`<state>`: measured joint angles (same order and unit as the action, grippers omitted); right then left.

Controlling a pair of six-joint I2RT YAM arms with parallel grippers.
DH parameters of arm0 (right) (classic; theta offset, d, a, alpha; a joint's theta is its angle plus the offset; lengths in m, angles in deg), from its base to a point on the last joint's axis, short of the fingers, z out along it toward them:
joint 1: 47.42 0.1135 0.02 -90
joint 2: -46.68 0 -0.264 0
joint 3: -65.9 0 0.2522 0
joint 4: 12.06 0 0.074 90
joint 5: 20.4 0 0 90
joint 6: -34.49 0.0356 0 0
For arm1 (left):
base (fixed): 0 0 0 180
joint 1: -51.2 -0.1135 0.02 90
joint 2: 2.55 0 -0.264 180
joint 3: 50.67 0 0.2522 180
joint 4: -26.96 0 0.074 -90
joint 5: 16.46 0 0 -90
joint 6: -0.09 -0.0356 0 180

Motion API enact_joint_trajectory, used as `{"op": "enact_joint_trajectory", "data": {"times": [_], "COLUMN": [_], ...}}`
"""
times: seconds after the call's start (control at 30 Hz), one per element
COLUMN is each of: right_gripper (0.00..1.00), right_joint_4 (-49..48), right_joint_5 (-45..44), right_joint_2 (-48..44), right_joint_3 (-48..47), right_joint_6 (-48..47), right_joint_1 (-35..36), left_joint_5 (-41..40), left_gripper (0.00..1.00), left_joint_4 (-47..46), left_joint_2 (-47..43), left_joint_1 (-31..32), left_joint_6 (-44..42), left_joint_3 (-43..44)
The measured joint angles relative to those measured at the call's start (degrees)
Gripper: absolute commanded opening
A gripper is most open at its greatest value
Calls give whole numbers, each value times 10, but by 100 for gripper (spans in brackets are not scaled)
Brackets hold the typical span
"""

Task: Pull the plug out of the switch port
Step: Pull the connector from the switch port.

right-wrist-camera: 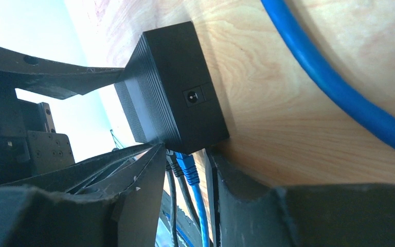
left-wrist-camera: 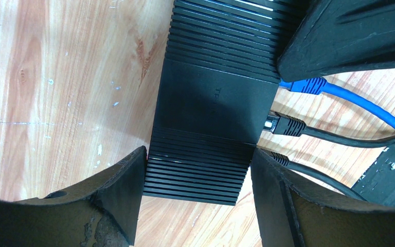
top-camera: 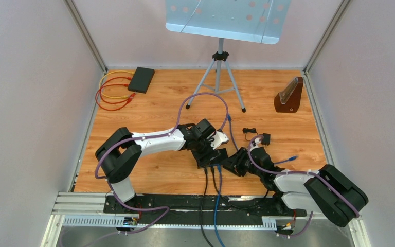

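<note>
Three cables run into the switch: a blue plug and two black plugs, side by side in the switch's face that looks toward the arm bases. Each plug's long axis points straight out of that face, so a pull would have to go along it, away from the switch and toward the bases.

The right claw is the nearer one. It comes in from the right of the switch with its jaws apart and the plugs between them, one finger lying just over the blue plug. No pinch on any plug shows. The left claw straddles the switch body from above, its fingers pressed to both long sides, apparently bracing it.

The wood-grain surface holds the switch near its middle. Beyond the switch stand a music stand and a metronome. Far left of it lies a black box with red and yellow leads. Pale walls close in the sides.
</note>
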<state>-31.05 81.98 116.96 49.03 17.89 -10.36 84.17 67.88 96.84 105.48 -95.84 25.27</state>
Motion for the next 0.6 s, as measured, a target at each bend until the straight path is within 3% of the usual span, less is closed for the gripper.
{"op": "enact_joint_trajectory", "data": {"times": [0.23,0.6], "right_gripper": [33,31], "right_joint_4": [-61,-65], "right_joint_5": [17,17], "right_joint_2": [58,57], "right_joint_3": [-7,-7], "right_joint_6": [9,15], "right_joint_1": [0,0], "left_joint_5": [0,0], "left_gripper": [62,61], "left_joint_4": [0,0], "left_joint_2": [0,0], "left_joint_1": [0,-1], "left_joint_6": [0,0], "left_joint_3": [0,0]}}
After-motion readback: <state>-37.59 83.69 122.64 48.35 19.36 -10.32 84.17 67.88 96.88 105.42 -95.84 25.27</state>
